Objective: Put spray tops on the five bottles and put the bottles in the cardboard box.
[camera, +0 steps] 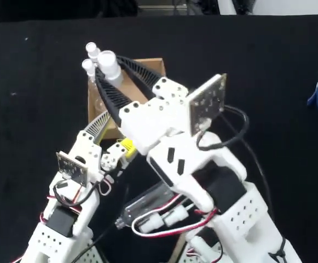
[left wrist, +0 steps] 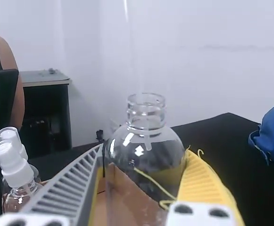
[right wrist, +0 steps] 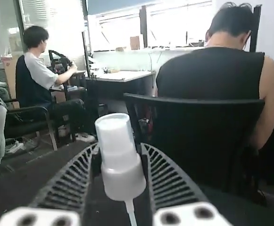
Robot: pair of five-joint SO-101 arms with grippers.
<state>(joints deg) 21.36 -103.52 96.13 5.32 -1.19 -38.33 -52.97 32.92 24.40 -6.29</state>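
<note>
We record the right gripper [right wrist: 120, 149] clamped on a spray top [right wrist: 119, 165] over the cardboard box [camera: 154, 67], where the left gripper [left wrist: 145, 151] clasps an uncapped bottle [left wrist: 145, 136] beside two capped bottles [left wrist: 12, 160].

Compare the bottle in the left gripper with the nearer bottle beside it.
The held bottle has an open neck; the neighbouring bottle wears a white spray top. The held bottle sits between the left gripper's fingers; the neighbouring bottle is ungripped. Both are clear and upright.
</note>
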